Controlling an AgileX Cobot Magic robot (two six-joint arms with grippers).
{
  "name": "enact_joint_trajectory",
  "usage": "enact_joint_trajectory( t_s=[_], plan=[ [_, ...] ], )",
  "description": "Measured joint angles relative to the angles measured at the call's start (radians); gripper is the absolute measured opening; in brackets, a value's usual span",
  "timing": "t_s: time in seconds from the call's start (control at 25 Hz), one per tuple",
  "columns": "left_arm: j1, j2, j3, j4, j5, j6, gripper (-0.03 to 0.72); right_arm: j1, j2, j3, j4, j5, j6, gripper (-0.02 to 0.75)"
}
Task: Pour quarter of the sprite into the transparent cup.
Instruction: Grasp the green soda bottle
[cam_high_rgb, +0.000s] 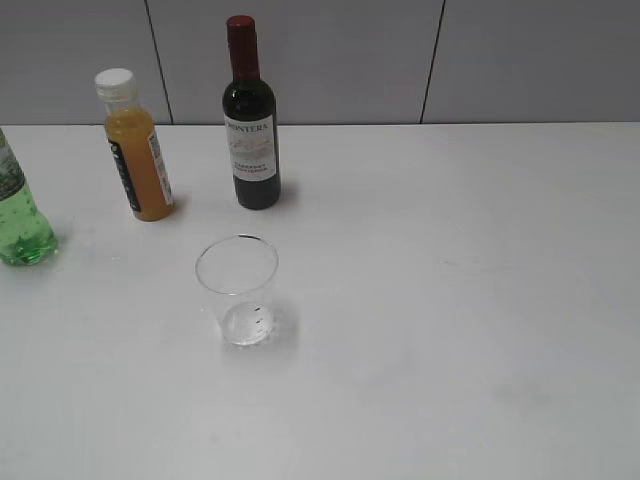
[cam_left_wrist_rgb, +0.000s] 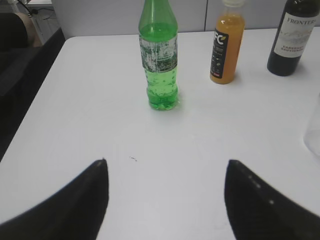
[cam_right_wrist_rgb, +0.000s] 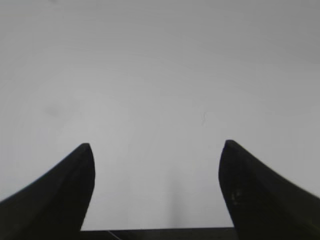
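The sprite (cam_high_rgb: 22, 225) is a green see-through bottle with a pale label, upright at the table's left edge; only its lower part shows in the exterior view. In the left wrist view it (cam_left_wrist_rgb: 159, 60) stands ahead of my left gripper (cam_left_wrist_rgb: 166, 162), which is open and empty, well short of the bottle. The transparent cup (cam_high_rgb: 238, 290) stands upright near the table's middle; its edge shows at the right of the left wrist view (cam_left_wrist_rgb: 314, 132). My right gripper (cam_right_wrist_rgb: 156, 145) is open and empty over bare white table. Neither gripper shows in the exterior view.
An orange juice bottle (cam_high_rgb: 136, 146) with a white cap and a dark wine bottle (cam_high_rgb: 250, 120) with a red top stand upright at the back, behind the cup. They also show in the left wrist view, juice (cam_left_wrist_rgb: 227, 45) and wine (cam_left_wrist_rgb: 292, 37). The table's left edge (cam_left_wrist_rgb: 30, 100) drops off beside the sprite.
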Motion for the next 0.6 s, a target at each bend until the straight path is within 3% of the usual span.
enact_joint_trajectory(
  t_s=[0.6],
  plan=[
    [0.000, 0.000, 0.000, 0.000, 0.000, 0.000, 0.550, 0.000, -0.323, 0.030, 0.001, 0.057, 0.000, 0.594]
  ],
)
